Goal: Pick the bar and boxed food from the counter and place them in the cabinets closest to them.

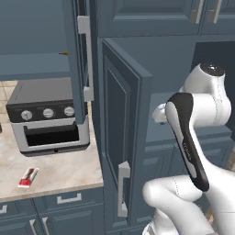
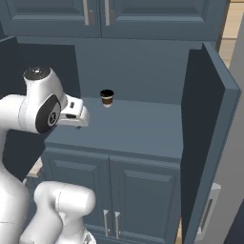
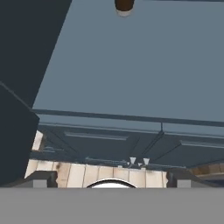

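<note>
The bar (image 1: 28, 177), a flat red and white wrapper, lies on the beige counter (image 1: 64, 167) near its front edge, far left of the arm. The boxed food is out of view. My gripper (image 3: 111, 180) is open, its two dark fingertips (image 3: 43, 178) spread wide with nothing between them. It hovers at the front left edge of a blue-grey shelf (image 2: 133, 126) inside the open cabinets (image 1: 121, 128). My hand (image 2: 76, 113) shows at that shelf's left end, well apart from the bar.
A small brown dark-capped cup (image 2: 106, 98) stands at the back of the shelf. A toaster oven (image 1: 46, 117) sits on the counter. Open cabinet doors (image 2: 205, 138) flank the shelf on both sides. An upper cabinet door (image 1: 82, 59) hangs open above the counter.
</note>
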Available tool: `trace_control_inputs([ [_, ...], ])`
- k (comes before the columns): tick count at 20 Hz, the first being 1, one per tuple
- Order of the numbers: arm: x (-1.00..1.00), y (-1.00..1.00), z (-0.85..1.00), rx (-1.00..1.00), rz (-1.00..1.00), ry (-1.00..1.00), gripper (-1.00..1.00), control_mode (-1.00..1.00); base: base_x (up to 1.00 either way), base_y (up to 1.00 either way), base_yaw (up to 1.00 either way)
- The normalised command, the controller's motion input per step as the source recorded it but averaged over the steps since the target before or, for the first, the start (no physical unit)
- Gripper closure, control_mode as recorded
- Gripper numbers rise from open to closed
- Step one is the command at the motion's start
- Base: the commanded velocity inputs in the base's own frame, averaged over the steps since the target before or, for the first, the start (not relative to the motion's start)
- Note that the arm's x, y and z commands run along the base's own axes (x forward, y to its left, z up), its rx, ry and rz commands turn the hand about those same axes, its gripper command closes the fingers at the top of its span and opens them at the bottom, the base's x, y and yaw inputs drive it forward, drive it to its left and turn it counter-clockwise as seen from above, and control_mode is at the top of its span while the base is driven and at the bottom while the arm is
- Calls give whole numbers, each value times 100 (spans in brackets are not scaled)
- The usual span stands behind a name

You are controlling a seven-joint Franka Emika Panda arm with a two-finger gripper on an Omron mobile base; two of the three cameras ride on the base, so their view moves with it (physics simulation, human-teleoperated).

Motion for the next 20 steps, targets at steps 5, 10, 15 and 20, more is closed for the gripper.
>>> trace_control_inputs([
  [5,-66,0,0,0,3,-6,-100,-100,0,0,0],
  [10,-73,0,-1,0,3,-7,-100,-100,0,0,0],
  [15,-76,0,-7,-2,4,-7,-100,-100,0,0,0],
  [20,-74,0,-18,-4,5,-6,-100,-100,0,0,0],
])
